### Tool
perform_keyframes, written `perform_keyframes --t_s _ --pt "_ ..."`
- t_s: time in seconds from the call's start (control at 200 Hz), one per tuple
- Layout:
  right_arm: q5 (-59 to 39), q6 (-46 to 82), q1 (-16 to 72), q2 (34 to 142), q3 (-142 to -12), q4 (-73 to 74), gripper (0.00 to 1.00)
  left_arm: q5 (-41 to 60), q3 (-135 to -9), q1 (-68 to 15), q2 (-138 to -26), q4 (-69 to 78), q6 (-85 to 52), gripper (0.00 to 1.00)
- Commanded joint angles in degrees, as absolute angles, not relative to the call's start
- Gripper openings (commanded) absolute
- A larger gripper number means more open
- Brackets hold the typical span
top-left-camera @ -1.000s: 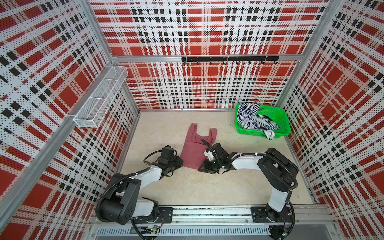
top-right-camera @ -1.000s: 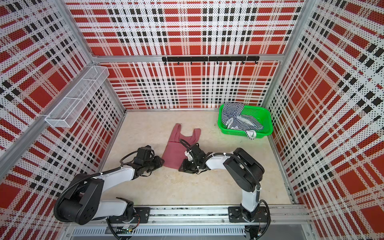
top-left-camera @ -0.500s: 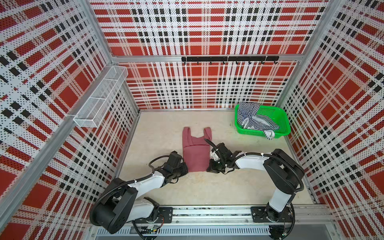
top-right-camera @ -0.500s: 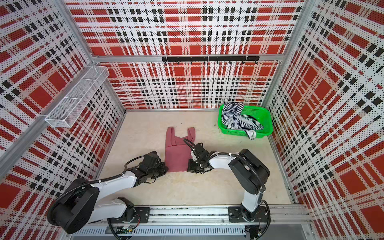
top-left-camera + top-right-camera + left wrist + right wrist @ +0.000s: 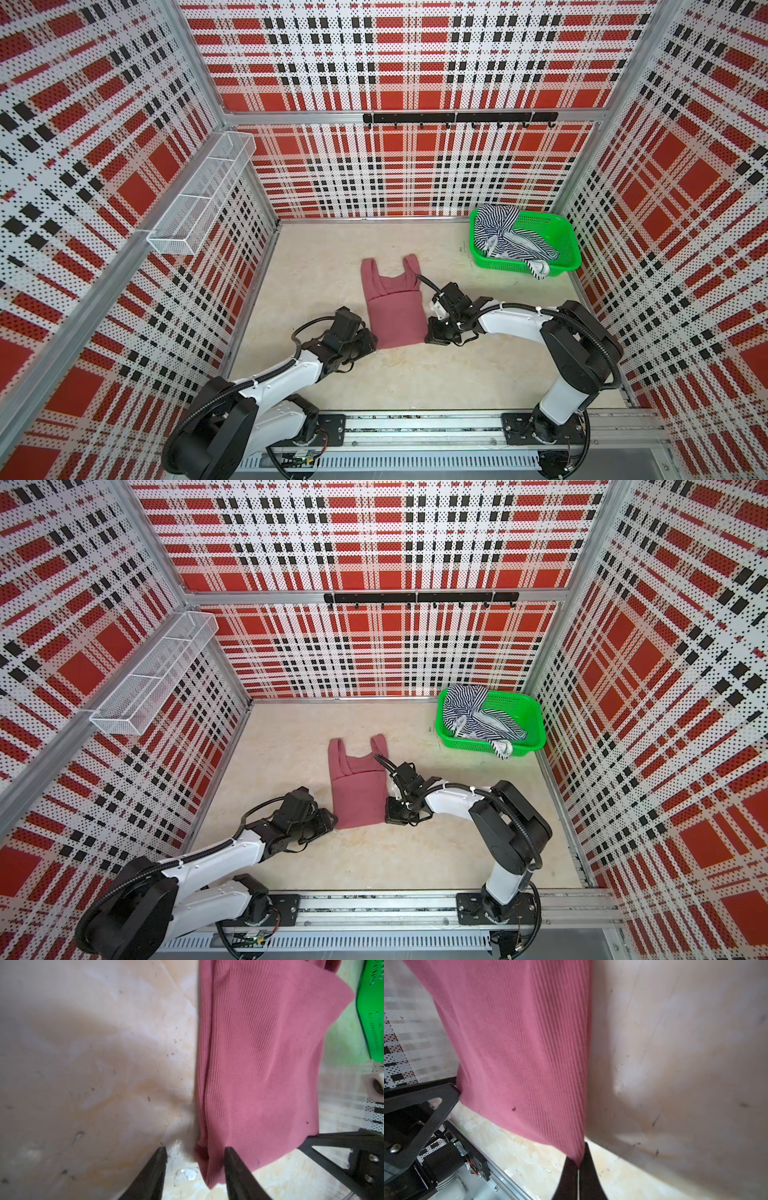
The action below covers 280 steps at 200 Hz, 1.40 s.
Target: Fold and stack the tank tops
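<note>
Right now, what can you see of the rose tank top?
The rose tank top is a ribbed dusty-pink knit, lying flat on the beige table, two straps toward the back wall, hem toward the robot's base. One long edge shows stacked layers. The right end effector is shut on one hem corner; the left end effector stands open around the other.
</note>
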<state>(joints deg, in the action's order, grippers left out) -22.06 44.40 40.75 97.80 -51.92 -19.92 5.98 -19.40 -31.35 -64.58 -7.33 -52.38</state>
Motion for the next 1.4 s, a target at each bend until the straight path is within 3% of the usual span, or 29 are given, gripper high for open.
perform_keyframes --t_s 0.0,0.14,0.326,0.501,0.681,0.832,1.398 --pt "-21.6 43.5 40.6 96.8 -52.6 -21.2 0.00 7.1 -16.6 -34.6 -64.3 -12.8 -57.6 0.46" --pt "-21.4 42.9 40.6 97.0 -53.0 -21.5 0.00 7.6 -15.0 -38.7 -63.1 -12.4 -61.9 0.46" --pt "-21.8 42.4 40.6 97.3 -52.8 -21.4 0.00 5.7 -14.1 -37.1 -65.3 -10.3 -60.7 0.40" --pt "-21.5 42.3 40.6 96.7 -52.5 -21.5 0.00 3.9 -15.8 -35.8 -68.5 -9.4 -58.7 0.41" --pt "-21.4 42.3 40.6 96.0 -52.0 -21.6 0.00 3.0 -17.3 -35.0 -71.3 -9.4 -56.6 0.24" --pt "-21.2 40.8 40.8 95.3 -53.5 -24.3 0.00 1.6 -20.7 -35.3 -71.6 -11.3 -55.2 0.00" --pt "-17.6 24.3 42.4 89.8 -69.1 -46.1 0.00 -6.3 -36.1 -37.4 -57.8 -33.8 -53.4 0.00"
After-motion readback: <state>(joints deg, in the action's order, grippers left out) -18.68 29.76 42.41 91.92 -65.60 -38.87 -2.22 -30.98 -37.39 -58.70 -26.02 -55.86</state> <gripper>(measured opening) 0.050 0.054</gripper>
